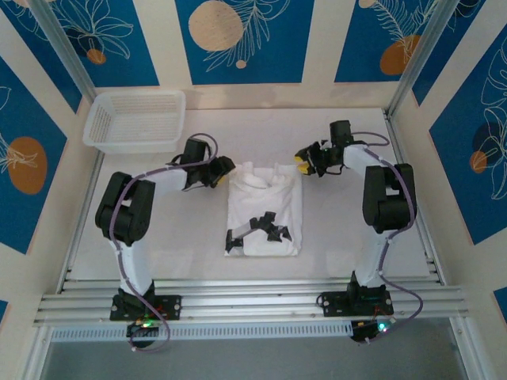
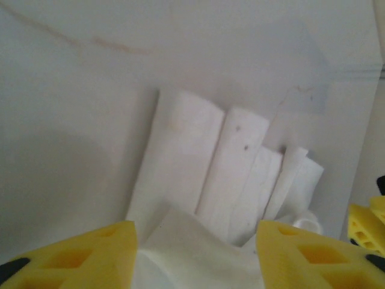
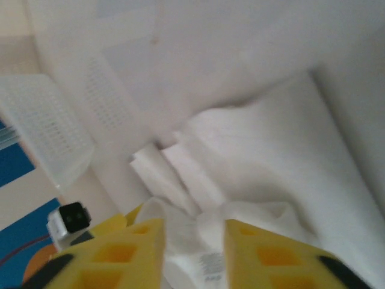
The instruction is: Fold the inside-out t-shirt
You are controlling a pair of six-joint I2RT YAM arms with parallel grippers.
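- The t-shirt [image 1: 265, 198] lies in the middle of the table [image 1: 182, 229], drawn in to a narrow upright rectangle. Its long sides run from the near edge toward the far edge.
- Its near end looks flat and squared. Its far end, where the collar sits, is humped and loose, so I judge the side folds done and the collar end not yet settled.
- From my left wrist the t-shirt [image 2: 204, 174] shows as several soft rolled layers side by side, with one flap rising toward my fingers.
- My left gripper [image 1: 227, 168] sits at the shirt's far-left corner. In the wrist view the left gripper [image 2: 195, 232] has its jaws spread wide, and the flap lies loose in the gap, clamped by neither pad.
- My right gripper [image 1: 302, 165] sits at the far-right corner, mirroring the left, which suits taking both far corners together.
- In its own view the right gripper [image 3: 194, 232] has its jaws partly apart over bunched collar cloth and a small label [image 3: 210, 265]. I cannot tell whether they pinch that bunch or merely straddle it.
- The t-shirt [image 3: 271, 150] lies in folded layers beyond that.
- I judge the next move is to bring the far end toward the near edge; the loose collar could slip or wrinkle.
- The white mesh basket [image 1: 135, 146] stands at the table's far-left corner, well apart from the shirt.
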